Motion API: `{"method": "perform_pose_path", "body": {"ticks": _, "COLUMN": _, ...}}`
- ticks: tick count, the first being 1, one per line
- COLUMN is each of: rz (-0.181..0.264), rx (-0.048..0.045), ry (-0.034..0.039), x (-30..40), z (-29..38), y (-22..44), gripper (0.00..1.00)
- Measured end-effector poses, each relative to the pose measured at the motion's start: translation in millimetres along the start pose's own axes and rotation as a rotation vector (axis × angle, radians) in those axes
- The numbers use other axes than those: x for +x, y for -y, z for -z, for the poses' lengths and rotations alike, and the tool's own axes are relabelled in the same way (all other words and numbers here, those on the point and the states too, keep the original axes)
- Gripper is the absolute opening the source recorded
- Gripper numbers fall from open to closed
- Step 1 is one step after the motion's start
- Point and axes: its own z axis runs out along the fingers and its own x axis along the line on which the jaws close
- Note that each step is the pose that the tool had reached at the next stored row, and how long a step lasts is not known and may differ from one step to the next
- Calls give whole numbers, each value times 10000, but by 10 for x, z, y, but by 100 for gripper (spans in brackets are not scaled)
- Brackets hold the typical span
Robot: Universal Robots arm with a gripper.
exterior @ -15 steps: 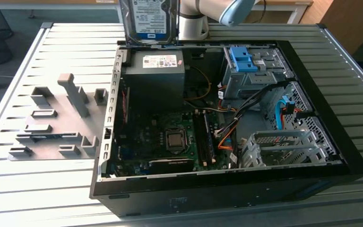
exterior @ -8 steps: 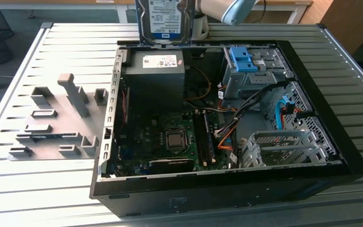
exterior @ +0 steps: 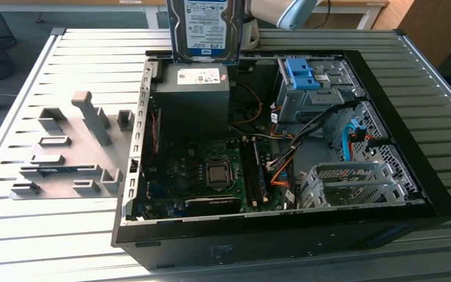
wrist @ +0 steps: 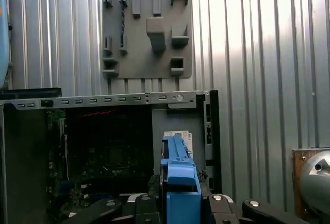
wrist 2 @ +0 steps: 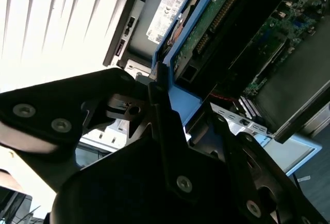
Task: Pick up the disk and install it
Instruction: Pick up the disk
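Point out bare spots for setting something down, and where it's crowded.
Bare: the slatted table at the exterior view's left, both nearer and beyond the grey fixture plate. Crowded: inside the computer case, with cables, power supply and drive cage; the disk hangs above.

Metal disk [exterior: 204,29], seemingly plastic-framed

Ribbed metal table [exterior: 53,235], open black computer case [exterior: 288,244], grey fixture plate [exterior: 63,126]

Open computer case [exterior: 288,241], grey fixture plate [exterior: 69,126] alongside.
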Motion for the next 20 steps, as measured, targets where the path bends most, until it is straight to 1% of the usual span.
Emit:
{"method": "perform_pose_path", "body": {"ticks": 5, "rz": 0, "rx": 0, "ry": 0, "x": 210, "z": -7, "y": 13, "gripper": 36}}
{"method": "perform_pose_path", "body": {"ticks": 6, "rz": 0, "rx": 1, "ry": 1, "x": 236, "z": -9, "y": 16, "gripper": 36}}
{"method": "perform_pose_path", "body": {"ticks": 8, "rz": 3, "rx": 20, "ry": 2, "x": 262, "z": -10, "y": 22, "gripper": 36}}
{"method": "perform_pose_path", "body": {"ticks": 9, "rz": 4, "rx": 52, "ry": 4, "x": 275, "z": -10, "y": 24, "gripper": 36}}
{"method": "perform_pose_path", "body": {"ticks": 12, "rz": 15, "rx": 210, "ry": 28, "x": 305, "z": -12, "y": 26, "gripper": 36}}
{"method": "perform_pose_path", "body": {"ticks": 13, "rz": 15, "rx": 241, "ry": 33, "x": 322, "z": -15, "y": 27, "gripper": 36}}
{"method": "perform_pose_path", "body": {"ticks": 14, "rz": 15, "rx": 252, "ry": 34, "x": 352, "z": -19, "y": 29, "gripper": 36}}
{"method": "perform_pose_path", "body": {"ticks": 20, "rz": 14, "rx": 255, "ry": 34, "x": 604, "z": -63, "y": 46, "gripper": 36}}
